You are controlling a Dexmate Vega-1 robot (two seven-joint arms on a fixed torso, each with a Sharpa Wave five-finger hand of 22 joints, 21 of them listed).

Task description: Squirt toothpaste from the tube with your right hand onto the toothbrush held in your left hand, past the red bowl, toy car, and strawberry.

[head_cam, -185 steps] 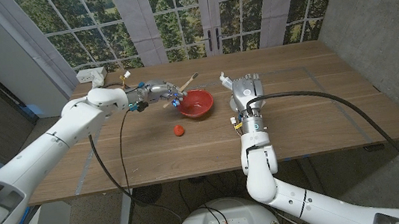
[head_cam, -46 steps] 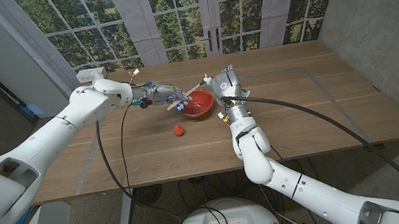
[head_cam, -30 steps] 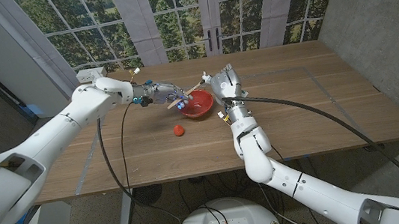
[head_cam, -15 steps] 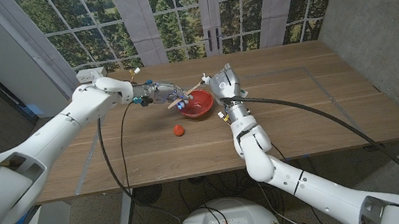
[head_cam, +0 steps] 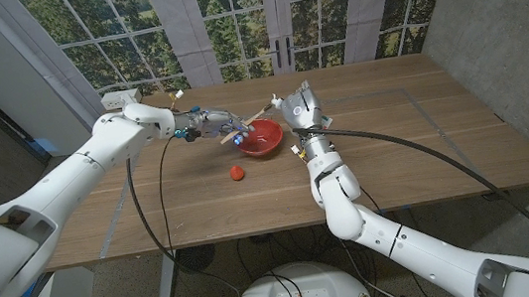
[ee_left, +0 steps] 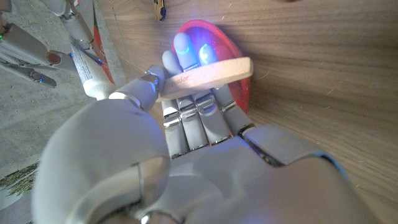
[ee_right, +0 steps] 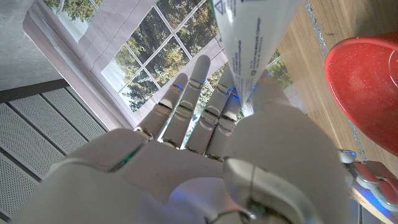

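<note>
My left hand [head_cam: 210,125] grips a wooden toothbrush [head_cam: 246,122] over the left rim of the red bowl [head_cam: 264,143]; its handle [ee_left: 205,71] lies across the fingers. My right hand [head_cam: 302,110] holds a white toothpaste tube [ee_right: 252,37] with the tube's end [head_cam: 274,100] close to the toothbrush tip. The tube [ee_left: 87,67] hangs beside the left hand. The bowl [ee_right: 367,87] sits to the left of the right hand. A red strawberry [head_cam: 237,173] lies on the table in front of the bowl. A small dark and yellow object [ee_left: 160,7], possibly the toy car, sits past the bowl [ee_left: 238,93].
The wooden table [head_cam: 414,141] stretches wide to the right of the bowl. A white box [head_cam: 119,99] sits at the far left corner. Windows and a grey wall [head_cam: 489,13] stand behind the table.
Over six seconds my right hand moved in from the right of the bowl and carried the tube over to the toothbrush tip. In the last half second hardly anything moved.
</note>
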